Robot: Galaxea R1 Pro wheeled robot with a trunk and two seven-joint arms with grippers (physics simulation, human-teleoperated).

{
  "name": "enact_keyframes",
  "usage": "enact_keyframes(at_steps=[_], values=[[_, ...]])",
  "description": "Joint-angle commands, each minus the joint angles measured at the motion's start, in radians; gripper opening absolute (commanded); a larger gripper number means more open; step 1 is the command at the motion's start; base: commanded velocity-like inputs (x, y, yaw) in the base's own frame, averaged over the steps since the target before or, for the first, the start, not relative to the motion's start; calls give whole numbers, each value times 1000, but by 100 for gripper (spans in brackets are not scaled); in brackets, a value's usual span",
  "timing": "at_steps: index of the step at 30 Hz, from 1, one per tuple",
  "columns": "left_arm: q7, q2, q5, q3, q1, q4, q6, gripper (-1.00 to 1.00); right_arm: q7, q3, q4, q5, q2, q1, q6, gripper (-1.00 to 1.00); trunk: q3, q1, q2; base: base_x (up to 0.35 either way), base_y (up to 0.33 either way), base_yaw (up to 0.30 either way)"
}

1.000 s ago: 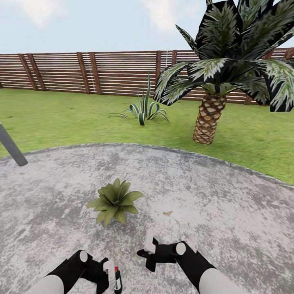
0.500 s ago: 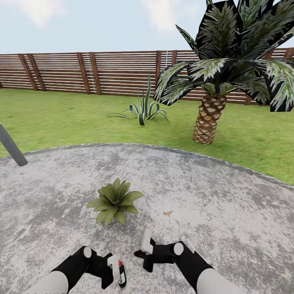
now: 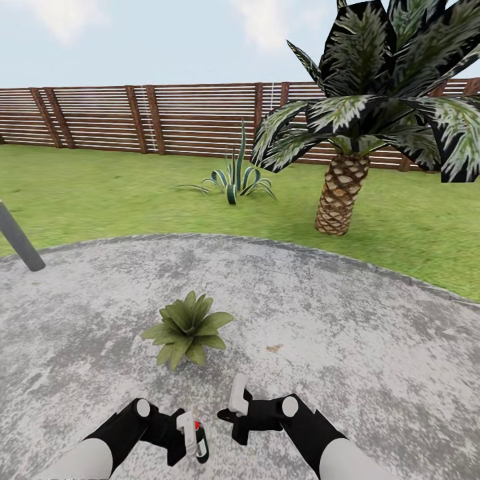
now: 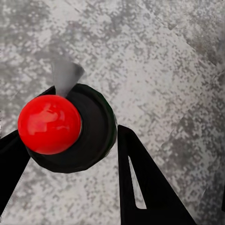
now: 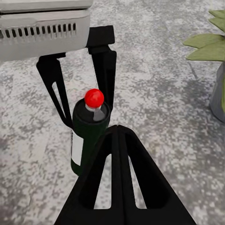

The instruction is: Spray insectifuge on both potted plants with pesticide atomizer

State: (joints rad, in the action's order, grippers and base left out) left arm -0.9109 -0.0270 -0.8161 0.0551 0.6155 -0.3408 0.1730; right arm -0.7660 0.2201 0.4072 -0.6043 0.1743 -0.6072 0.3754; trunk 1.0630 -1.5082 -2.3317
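Pinching the pesticide atomizer (image 3: 199, 441) between its two dark fingers, the left gripper (image 3: 190, 437) holds the dark green bottle upright just above the grey mottled patio (image 3: 347, 320), its red ball top (image 4: 48, 123) uppermost. In the right wrist view the bottle (image 5: 88, 136) stands between those fingers, a pale label down its side. The right gripper (image 3: 233, 410) hovers just to the right, holding nothing; its fingers are pressed together. One potted plant (image 3: 189, 329) sits on the patio just beyond both grippers, slightly left. Farther off lie the lawn (image 3: 100, 193), a spiky plant (image 3: 233, 179), a palm (image 3: 343, 190) and the slat fence (image 3: 153, 119).
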Motion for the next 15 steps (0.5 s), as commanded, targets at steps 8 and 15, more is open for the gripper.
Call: enact_keyframes(at_steps=[8, 15], values=[[-44, -2, 42, 5, 4, -1, 15, -100, 1, -1, 1, -10, 0, 0, 5, -100, 1, 0, 0, 0, 0, 0], [-71, 1, 46, 3, 7, -1, 16, -100, 1, -1, 1, -11, 0, 0, 5, -100, 1, 0, 0, 0, 0, 0]])
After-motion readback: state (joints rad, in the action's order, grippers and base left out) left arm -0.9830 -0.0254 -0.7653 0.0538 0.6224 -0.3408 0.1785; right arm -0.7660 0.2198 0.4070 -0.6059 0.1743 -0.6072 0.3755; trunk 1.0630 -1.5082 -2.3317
